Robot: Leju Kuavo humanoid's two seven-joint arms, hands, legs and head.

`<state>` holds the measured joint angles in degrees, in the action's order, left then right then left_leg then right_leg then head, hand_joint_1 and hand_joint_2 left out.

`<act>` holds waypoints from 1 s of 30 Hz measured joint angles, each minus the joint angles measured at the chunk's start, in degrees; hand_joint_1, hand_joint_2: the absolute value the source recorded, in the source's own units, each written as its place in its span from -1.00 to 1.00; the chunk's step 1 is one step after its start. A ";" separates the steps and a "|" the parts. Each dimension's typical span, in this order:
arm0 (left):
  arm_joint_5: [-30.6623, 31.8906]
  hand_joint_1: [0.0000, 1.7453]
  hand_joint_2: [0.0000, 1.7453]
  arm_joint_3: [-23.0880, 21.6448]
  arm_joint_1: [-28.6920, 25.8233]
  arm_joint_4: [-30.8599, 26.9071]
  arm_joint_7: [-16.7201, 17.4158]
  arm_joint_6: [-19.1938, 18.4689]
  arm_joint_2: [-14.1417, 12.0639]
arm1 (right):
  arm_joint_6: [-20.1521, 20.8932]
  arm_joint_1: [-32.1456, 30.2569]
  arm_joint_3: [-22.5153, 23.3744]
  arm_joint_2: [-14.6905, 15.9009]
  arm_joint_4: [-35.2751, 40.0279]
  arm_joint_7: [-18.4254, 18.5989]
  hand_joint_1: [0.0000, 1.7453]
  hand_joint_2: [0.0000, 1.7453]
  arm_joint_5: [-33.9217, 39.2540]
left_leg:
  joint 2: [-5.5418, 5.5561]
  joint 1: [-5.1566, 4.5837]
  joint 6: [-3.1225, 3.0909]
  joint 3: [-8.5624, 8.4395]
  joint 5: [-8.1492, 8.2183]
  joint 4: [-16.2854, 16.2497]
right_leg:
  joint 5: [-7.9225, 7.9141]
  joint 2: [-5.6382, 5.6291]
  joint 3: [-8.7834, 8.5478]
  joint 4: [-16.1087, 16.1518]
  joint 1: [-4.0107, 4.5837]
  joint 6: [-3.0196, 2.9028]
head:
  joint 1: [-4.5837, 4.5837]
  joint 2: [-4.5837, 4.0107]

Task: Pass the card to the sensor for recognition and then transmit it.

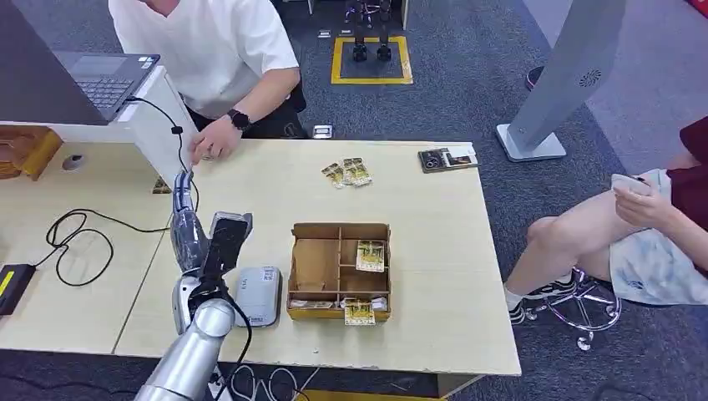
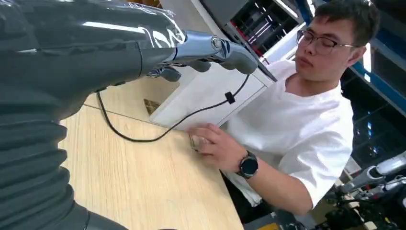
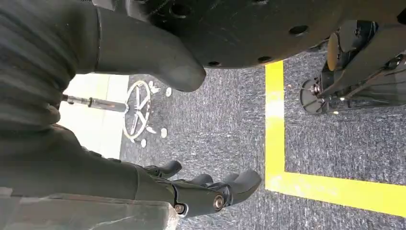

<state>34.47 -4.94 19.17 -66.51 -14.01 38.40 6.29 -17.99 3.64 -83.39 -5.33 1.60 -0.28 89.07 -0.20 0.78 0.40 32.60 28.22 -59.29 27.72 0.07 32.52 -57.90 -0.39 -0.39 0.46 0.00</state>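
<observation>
Fingers of our left hand (image 1: 185,219) stretch out empty toward the person's hand (image 1: 214,147), which now holds the card; our right hand (image 3: 201,191) hangs open, idle.

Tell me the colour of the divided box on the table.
Brown, like cardboard: the divided box, clearest in the head view.

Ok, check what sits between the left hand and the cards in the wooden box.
Only the grey sensor lies roughly between the raised left hand and the wooden box, low and flat. The box's walls ring the cards, so reaching from above looks open.
</observation>
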 joint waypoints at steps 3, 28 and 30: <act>-2.50 -1.00 1.00 -1.56 -1.28 -2.26 -0.75 0.02 -1.07 | 0.04 -0.04 0.40 -0.02 -0.07 -0.11 -1.00 1.00 -0.02 | -0.02 0.00 0.00 0.00 0.00 0.00 | 0.00 -0.01 0.00 0.00 0.00 0.00 | 0.02 0.00; 3.19 -1.00 1.00 -8.75 -17.18 -22.54 -16.31 0.00 -4.94 | 0.83 -0.47 2.45 -1.03 -1.88 -1.14 -1.00 1.00 0.00 | -0.02 0.00 -0.02 0.00 0.02 0.01 | 0.00 0.00 0.01 0.01 0.00 0.00 | 0.00 0.00; 4.81 -1.00 1.00 -9.45 -18.40 -23.76 -16.81 0.00 -4.98 | 0.83 -0.49 2.60 -1.03 -1.90 -1.20 -1.00 1.00 0.00 | -0.02 0.00 -0.02 0.00 0.02 0.01 | 0.01 0.00 0.01 0.01 0.00 0.00 | 0.00 0.00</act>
<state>39.28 -14.38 0.76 -90.27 -30.82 38.40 1.31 -17.16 3.15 -80.78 -6.36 -0.31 -1.49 89.07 -0.21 0.78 0.38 32.60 28.24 -59.29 27.73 0.07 32.53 -57.88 -0.39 -0.38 0.46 0.00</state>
